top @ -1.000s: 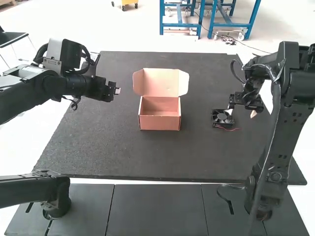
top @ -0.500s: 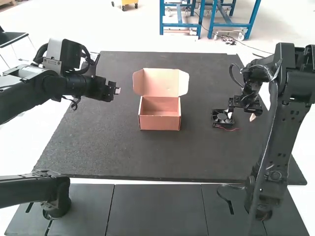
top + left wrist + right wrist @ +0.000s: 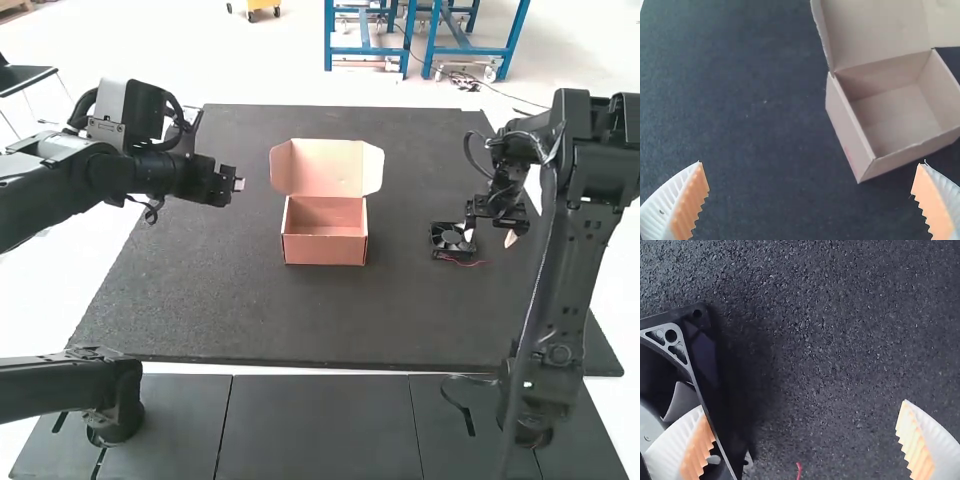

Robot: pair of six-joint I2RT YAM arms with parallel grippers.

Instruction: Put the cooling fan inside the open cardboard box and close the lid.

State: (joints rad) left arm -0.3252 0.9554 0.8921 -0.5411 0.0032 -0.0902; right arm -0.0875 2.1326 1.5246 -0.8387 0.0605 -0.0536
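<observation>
The cardboard box point(image 3: 324, 232) is sitting open near the middle of the black mat point(image 3: 200, 300), its lid point(image 3: 325, 167) standing up along the 12 o'clock side and its inside showing bare in the left wrist view point(image 3: 890, 115). The cooling fan point(image 3: 451, 240) is lying flat on the mat out at the box's 3 o'clock, well apart from it, with a thin red wire point(image 3: 470, 262) trailing off at the fan's 5 o'clock. The right gripper point(image 3: 490, 237) is hanging low right at the fan's 3 o'clock edge, its pincer spread wide and holding nothing. In its own wrist view point(image 3: 802, 440) one ribbed finger is sitting over the fan point(image 3: 670, 370) while the other is over bare mat, the fan's black rim lying between them. The left gripper point(image 3: 237, 183) is hovering above the mat at the box's 10 o'clock, apart from it, its pincer point(image 3: 810, 200) also gaping wide and carrying nothing.
</observation>
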